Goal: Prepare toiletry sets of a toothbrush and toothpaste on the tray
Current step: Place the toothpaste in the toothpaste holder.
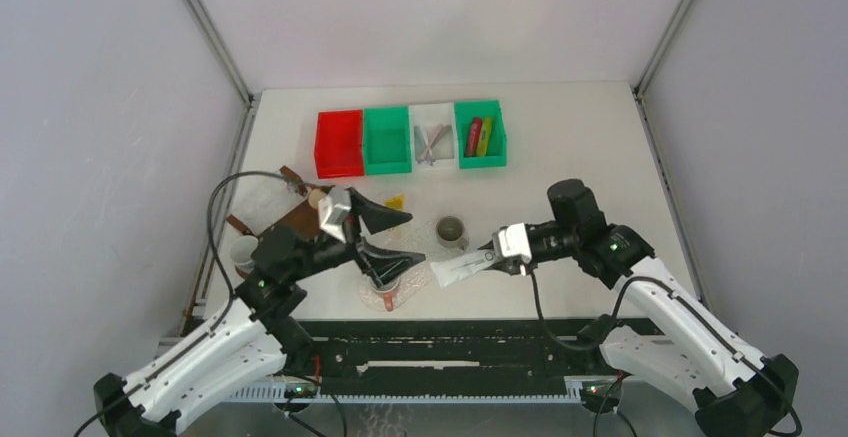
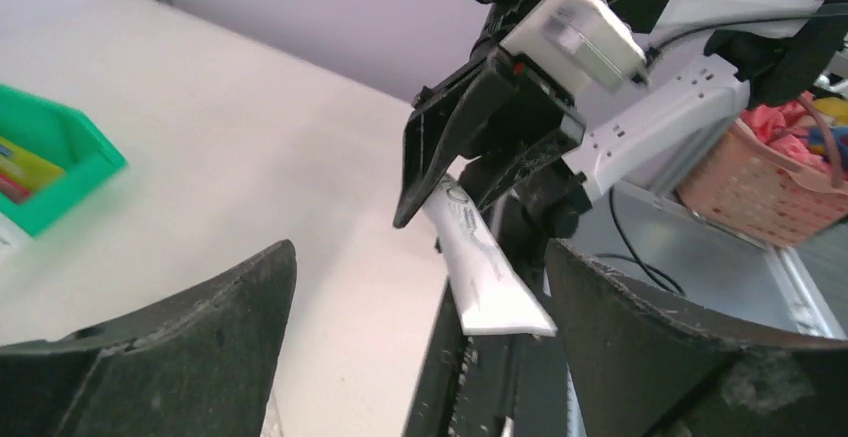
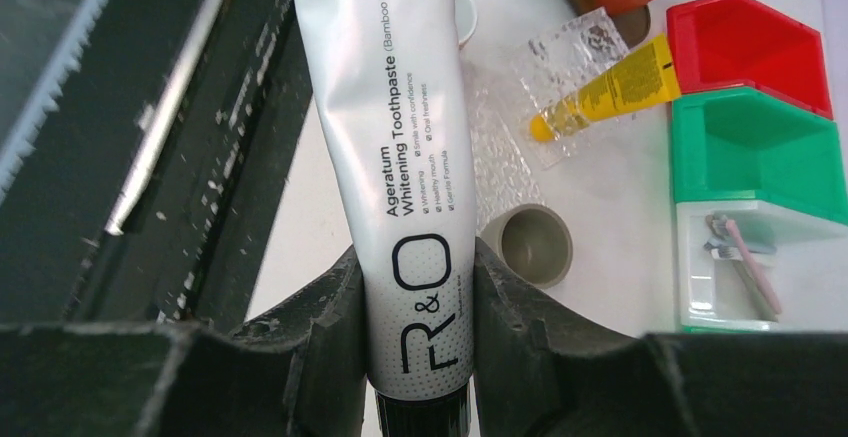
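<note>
**White tube, in right grip**

Right gripper (image 3: 418,302) is clamped on the white tube (image 3: 385,107) near its dark cap end. The body runs out past the fingertips, at lower centre of the top view.
Tube: flat, white, black print.
Print: "R&O", "Ageratum Whitening Toothpaste".
Left gripper (image 1: 410,237): jaws spread wide, empty.
Yellow tube (image 3: 610,85): on the clear tray (image 3: 500,157), upper right of the right wrist view.

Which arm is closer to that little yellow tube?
Left. The left arm's fingers, open, hang right beside the yellow tube, on its near side. The right arm's fingers, gripping a white toothpaste tube, are farther off, beyond the grey cup.
</note>
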{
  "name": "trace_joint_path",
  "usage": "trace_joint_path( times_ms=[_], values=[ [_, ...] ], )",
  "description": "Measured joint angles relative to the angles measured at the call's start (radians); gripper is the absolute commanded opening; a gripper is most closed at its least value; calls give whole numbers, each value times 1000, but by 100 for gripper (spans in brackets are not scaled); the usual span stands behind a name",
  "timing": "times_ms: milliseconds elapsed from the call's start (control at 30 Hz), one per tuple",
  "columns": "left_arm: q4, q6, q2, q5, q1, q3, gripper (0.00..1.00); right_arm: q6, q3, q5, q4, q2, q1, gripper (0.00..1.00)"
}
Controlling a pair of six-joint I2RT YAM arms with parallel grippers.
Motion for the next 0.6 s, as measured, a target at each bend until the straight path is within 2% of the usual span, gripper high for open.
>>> trace_joint_path(
  times_ms=[133,300,467,600],
  values=[
    [240,-18,-138,-69,0,-176,100,137,39,-139,14,19,-78,16],
    [454,9,-172,-64,-16,-290,100,344,40,-328,84,63,-149,16],
    [562,186,-137,-68,-143,-318,100,509,29,-465,193,82,-174,16],
    [608,328,-35,-77,-213,-313,99,590,9,-539,262,86,-175,17]
  ],
)
